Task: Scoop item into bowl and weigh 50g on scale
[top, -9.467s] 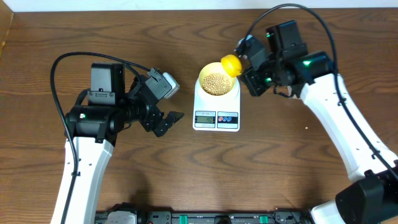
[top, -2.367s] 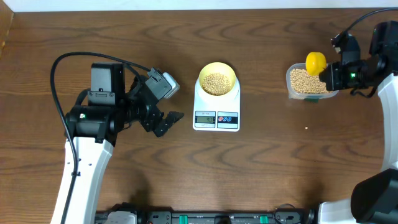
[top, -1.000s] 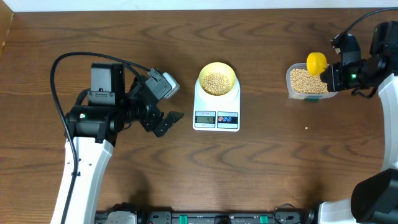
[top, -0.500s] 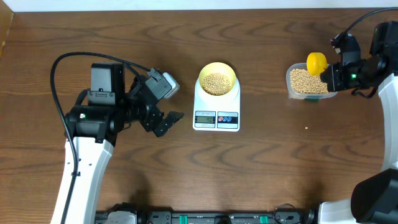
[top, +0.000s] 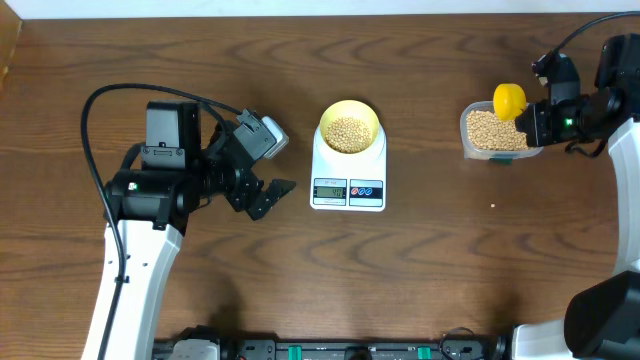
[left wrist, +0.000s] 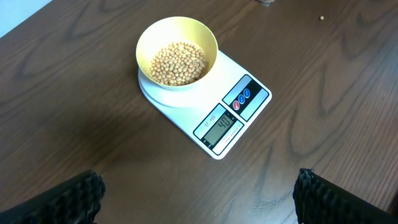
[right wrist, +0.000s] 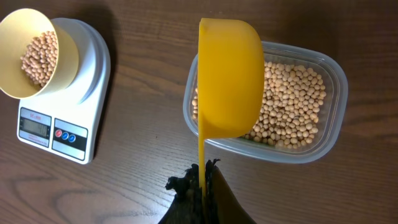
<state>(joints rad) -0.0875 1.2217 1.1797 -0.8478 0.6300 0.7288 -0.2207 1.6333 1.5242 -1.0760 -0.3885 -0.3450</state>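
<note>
- Beans (right wrist: pixel 292 106) fill the clear tub (right wrist: pixel 334 74) just under the yellow scoop (right wrist: pixel 230 81), and a second lot of beans (left wrist: pixel 179 62) lies in the bowl.
- Right gripper (right wrist: pixel 202 183): clenched on the scoop's thin handle, which runs straight up from the jaws to the cup.
- From the wrist view the cup shows only its outer side, so whether it carries beans cannot be told. It hangs over the tub's edge, above the beans and not buried in them.
- Left gripper (top: pixel 270 198): fingers spread wide and grasping nothing, held above the bare wood left of the scale and apart from it.
- The bowl (left wrist: pixel 149 37), pale yellow, sits on the round platform at the far end of the white scale (left wrist: pixel 186 118), its bottom covered with beans.
- The scale's display appears to read 40, with a red and a blue button beside it.
- Tub and scale stand well apart on the brown table (top: pixel 450 260), the tub to the right.
</note>
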